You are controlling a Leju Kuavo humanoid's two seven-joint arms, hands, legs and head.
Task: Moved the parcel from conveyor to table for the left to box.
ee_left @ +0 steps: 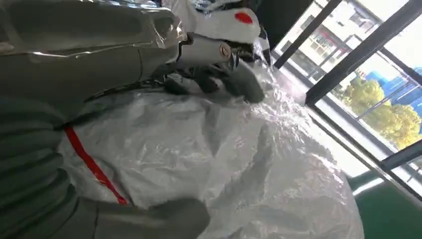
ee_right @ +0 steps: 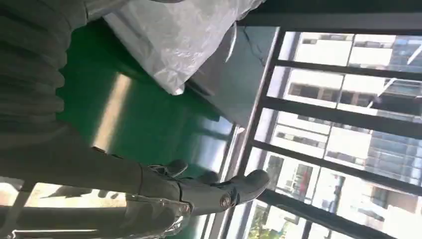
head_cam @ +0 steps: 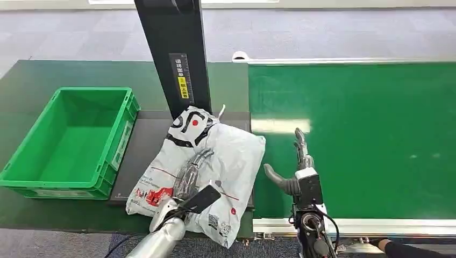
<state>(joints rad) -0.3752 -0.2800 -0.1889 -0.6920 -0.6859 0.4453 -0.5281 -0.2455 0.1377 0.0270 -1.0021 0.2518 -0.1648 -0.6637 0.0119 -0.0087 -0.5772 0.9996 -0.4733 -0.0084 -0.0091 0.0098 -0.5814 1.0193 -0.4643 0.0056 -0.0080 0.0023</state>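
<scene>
Far left: an open-topped green crate [head_cam: 70, 142] of rigid moulded plastic, rectangular with ribbed walls, standing on the dark green table [head_cam: 32, 80]. Just beside it lies a flat, matt black platform [head_cam: 141, 145], from whose rear edge a black upright column [head_cam: 175, 54] rises, bearing a label strip with a yellow patch.

Centre: the parcel [head_cam: 226, 156], a soft white plastic mailer bag, glossy and heavily creased, printed with black and red graphics, lies on the black platform, its right edge near the conveyor and its near corner hanging over the table's front edge. The left robot hand [head_cam: 191, 174] rests on top of the parcel, its dark segmented fingers against the wrinkled film; in the left wrist view the thumb and fingertips [ee_left: 244, 82] press into the bag's surface, with a thin red stripe [ee_left: 92, 164] running across the plastic. Whether it has actually closed on the bag cannot be told.

Right: the conveyor [head_cam: 365, 134], a smooth, bright green belt with a pale reflective glare band and silver metal edge rails. The right robot hand [head_cam: 293, 166] is above the belt's left margin, fingers straight and spread, thumb splayed out, holding nothing.
</scene>
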